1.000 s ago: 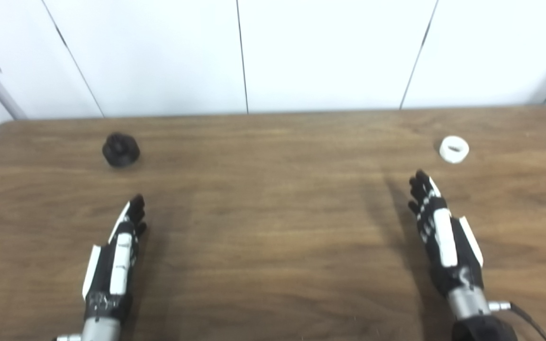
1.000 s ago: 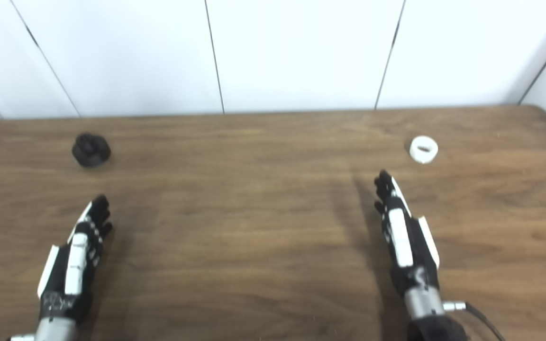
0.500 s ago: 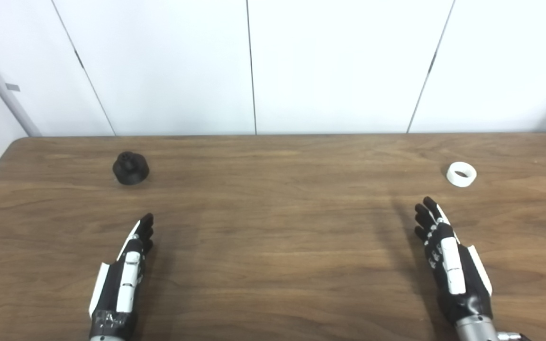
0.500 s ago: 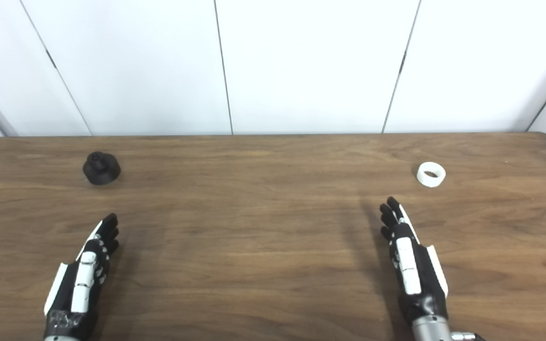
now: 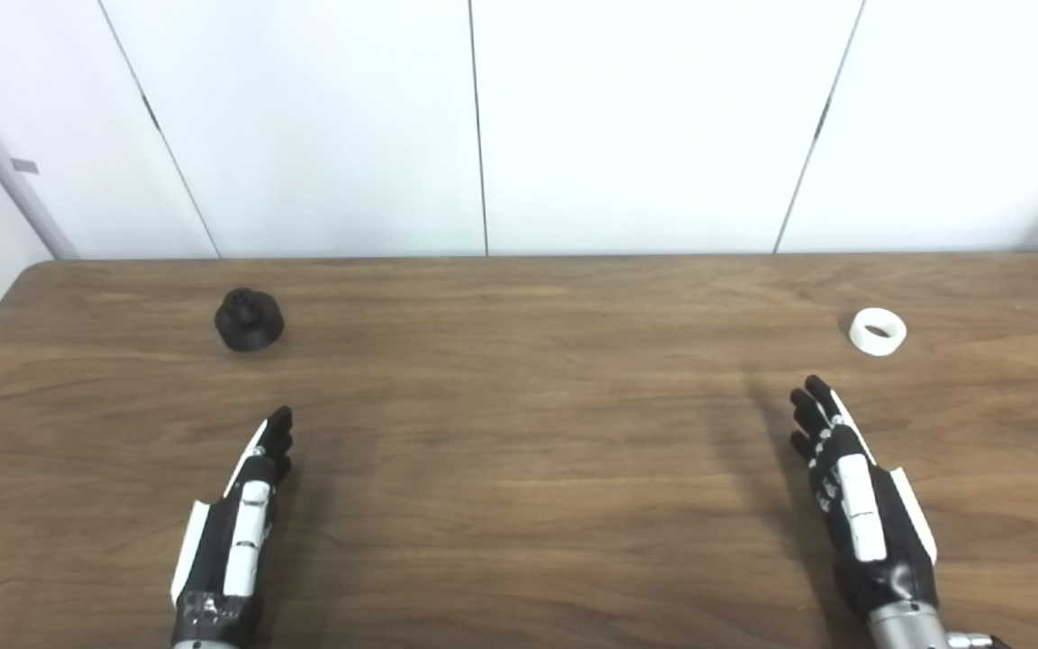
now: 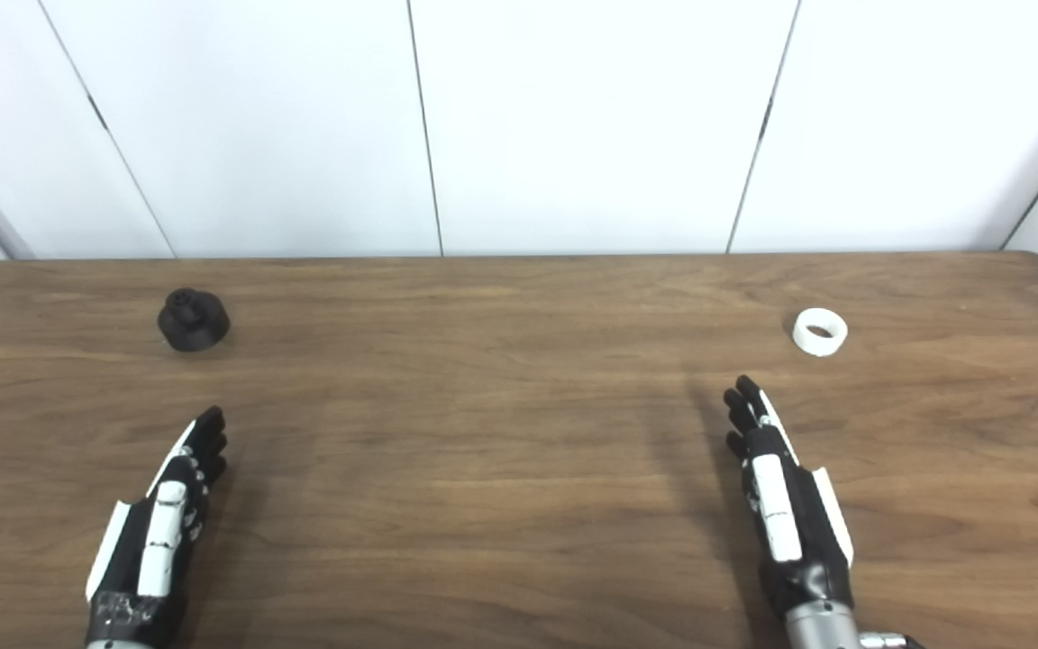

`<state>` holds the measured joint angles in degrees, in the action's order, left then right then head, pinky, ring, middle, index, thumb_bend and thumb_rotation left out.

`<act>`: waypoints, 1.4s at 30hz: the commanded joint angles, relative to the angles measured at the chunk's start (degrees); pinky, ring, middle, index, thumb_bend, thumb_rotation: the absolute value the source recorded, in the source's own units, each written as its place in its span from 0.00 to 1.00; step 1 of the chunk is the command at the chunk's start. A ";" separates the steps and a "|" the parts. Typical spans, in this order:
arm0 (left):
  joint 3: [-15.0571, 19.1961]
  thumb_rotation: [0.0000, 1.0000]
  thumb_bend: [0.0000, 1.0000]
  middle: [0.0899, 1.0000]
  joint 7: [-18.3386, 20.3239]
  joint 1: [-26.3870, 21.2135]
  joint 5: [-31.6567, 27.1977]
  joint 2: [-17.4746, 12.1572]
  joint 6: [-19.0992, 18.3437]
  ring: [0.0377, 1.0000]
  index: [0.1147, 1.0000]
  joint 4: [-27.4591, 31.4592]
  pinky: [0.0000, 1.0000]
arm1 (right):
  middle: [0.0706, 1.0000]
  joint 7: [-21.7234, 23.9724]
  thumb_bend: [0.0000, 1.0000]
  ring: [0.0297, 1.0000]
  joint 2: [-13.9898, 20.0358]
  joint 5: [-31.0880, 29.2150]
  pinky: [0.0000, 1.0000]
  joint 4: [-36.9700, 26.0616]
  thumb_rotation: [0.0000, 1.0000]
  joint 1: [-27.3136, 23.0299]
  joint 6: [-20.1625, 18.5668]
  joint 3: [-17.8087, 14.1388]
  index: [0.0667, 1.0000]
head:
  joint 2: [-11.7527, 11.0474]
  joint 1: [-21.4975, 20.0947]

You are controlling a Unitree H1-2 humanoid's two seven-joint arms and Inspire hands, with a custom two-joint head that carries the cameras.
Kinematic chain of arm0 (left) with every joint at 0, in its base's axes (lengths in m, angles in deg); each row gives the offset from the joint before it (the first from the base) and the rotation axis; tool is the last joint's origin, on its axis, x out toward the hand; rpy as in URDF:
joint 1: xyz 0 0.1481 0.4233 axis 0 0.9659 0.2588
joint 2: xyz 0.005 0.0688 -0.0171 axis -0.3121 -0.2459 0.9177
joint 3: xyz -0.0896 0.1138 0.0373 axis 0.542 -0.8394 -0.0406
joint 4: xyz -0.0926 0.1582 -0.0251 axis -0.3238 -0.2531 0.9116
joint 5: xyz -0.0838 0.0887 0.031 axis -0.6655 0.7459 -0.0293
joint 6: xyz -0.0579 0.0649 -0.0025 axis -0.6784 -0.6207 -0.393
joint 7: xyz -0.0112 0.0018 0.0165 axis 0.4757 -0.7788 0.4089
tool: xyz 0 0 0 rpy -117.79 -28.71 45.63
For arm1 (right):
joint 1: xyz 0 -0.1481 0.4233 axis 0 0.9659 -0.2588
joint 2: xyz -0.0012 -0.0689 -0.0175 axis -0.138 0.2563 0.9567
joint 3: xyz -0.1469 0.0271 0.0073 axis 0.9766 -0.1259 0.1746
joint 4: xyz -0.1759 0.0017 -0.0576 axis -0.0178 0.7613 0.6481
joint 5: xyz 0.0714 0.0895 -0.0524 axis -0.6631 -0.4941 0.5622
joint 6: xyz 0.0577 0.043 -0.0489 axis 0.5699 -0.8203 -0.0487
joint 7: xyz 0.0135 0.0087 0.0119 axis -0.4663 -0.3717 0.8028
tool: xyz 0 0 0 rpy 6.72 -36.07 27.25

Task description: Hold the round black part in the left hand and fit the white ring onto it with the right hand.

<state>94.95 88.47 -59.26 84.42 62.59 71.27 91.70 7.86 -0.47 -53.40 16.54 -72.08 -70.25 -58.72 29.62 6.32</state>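
Observation:
The round black part (image 5: 250,320) stands on the wooden table (image 5: 519,433) at the far left, with a small knob on top. The white ring (image 5: 878,331) lies flat at the far right. My left hand (image 5: 240,532) is stretched out, open and empty, near the front edge, well short of the black part and slightly to its right. My right hand (image 5: 852,505) is likewise open with straight fingers, a short way in front of the ring and a little to its left. Neither hand touches anything.
White wall panels (image 5: 483,126) rise directly behind the table's far edge. The table's rounded left corner (image 5: 28,270) and its right corner (image 6: 1037,261) are in view. Nothing else lies on the wood.
The camera tilted up between one second ago and half a second ago, shifting the whole picture down. Since then nothing has visibly moved; both hands and both parts stay put.

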 commanded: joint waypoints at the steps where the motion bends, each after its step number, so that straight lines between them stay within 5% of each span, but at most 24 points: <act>1: -0.44 0.96 0.39 0.98 -0.53 0.46 0.89 0.57 0.85 0.99 0.96 -0.98 1.00 | 0.95 0.73 0.60 0.98 0.68 -0.64 0.99 0.22 0.97 3.31 2.34 -0.25 0.95 | -0.73 0.85; 14: -1.59 0.92 0.45 0.98 -1.43 0.39 3.40 1.65 2.83 0.98 0.95 -3.20 1.00 | 0.99 3.68 0.55 1.00 1.56 -2.47 1.00 3.40 1.00 2.77 5.66 -1.19 0.99 | -5.58 6.33; 23: -2.13 0.91 0.39 0.97 -1.51 0.15 4.09 1.89 4.19 0.98 0.95 -4.04 1.00 | 1.00 4.21 0.57 1.00 1.86 -1.51 1.00 5.86 1.00 1.98 8.44 -1.68 1.00 | -7.63 10.17; 33: -2.23 0.80 0.43 0.96 -1.54 0.12 4.00 2.38 1.95 0.97 0.93 -3.08 1.00 | 0.99 4.30 0.50 1.00 2.41 -1.58 1.00 9.10 1.00 1.69 12.43 -2.00 0.99 | -7.62 12.08; 42: -2.24 0.77 0.47 0.95 -1.96 0.15 4.42 2.48 0.15 0.96 0.92 -1.74 0.99 | 0.99 4.14 0.50 1.00 2.49 -2.53 1.00 7.71 1.00 2.07 10.84 -2.13 1.00 | -6.39 12.75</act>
<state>93.51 87.09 -59.69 88.95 63.19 71.88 90.58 11.71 1.22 -55.59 20.83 -73.11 -59.43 -60.70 23.20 19.07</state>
